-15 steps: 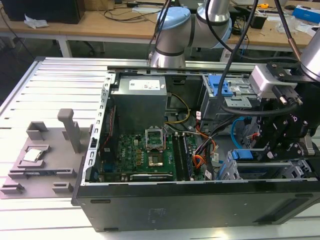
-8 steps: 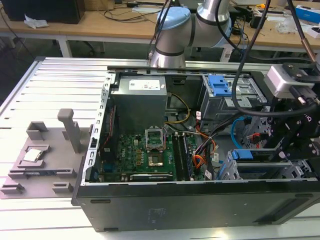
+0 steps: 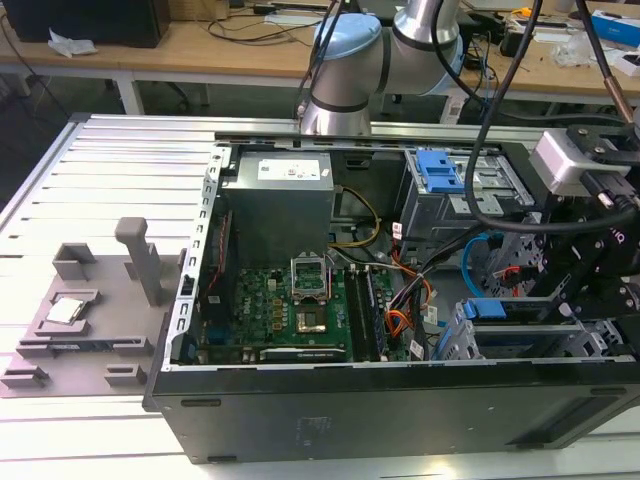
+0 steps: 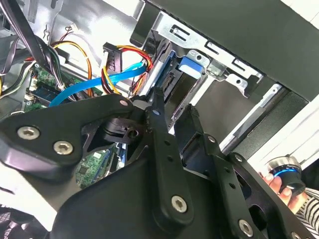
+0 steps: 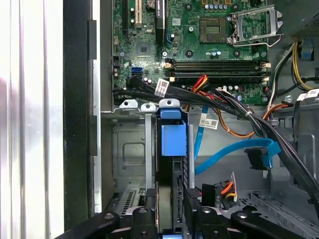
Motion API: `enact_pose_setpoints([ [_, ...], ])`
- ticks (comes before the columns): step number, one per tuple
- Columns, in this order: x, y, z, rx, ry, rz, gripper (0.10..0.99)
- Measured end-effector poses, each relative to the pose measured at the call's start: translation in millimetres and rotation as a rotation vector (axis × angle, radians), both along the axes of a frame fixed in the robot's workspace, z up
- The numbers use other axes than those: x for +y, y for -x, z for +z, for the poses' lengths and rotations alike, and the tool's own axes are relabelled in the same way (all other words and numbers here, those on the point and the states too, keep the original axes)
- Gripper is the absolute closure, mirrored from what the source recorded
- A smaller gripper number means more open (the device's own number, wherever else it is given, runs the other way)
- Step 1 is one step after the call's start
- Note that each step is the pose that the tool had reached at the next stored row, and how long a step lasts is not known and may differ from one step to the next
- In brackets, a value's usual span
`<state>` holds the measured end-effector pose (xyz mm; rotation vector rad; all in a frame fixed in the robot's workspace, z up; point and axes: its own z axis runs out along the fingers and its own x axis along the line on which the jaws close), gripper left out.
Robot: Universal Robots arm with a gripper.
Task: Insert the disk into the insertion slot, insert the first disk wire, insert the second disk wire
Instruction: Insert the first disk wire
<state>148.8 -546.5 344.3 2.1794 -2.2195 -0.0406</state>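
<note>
slatted metal table (image 3: 100, 170), wooden workbench (image 3: 200, 45) behind, disk (image 5: 173, 142) in insertion slot (image 5: 130, 149)

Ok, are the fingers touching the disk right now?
Touching. In the first wrist view the fingers press flush against both flat sides of the disk, which stands on edge between them, no gap visible.

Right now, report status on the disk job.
The gripper shut on the disk. It sits mostly inside the insertion slot. The second disk wire loops loose alongside, plug free.
</note>
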Motion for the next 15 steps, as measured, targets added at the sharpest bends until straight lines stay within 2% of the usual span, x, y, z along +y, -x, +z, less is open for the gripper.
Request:
enact_pose_setpoints([
  [2, 0.1, 0.0, 4.4, 0.0000, 0.000, 0.000, 0.725],
  [5, 1.3, 0.0, 6.2, 0.0000, 0.000, 0.000, 0.725],
  [9, 2.5, 0.0, 23.2, 0.0000, 0.000, 0.000, 0.725],
  [12, 15.0, 0.1, 25.0, 0.0000, 0.000, 0.000, 0.725],
  [14, 28.9, 0.2, 25.4, 0.0000, 0.000, 0.000, 0.725],
  [15, 29.7, 0.3, 29.0, -0.0002, 0.000, 0.000, 0.725],
])
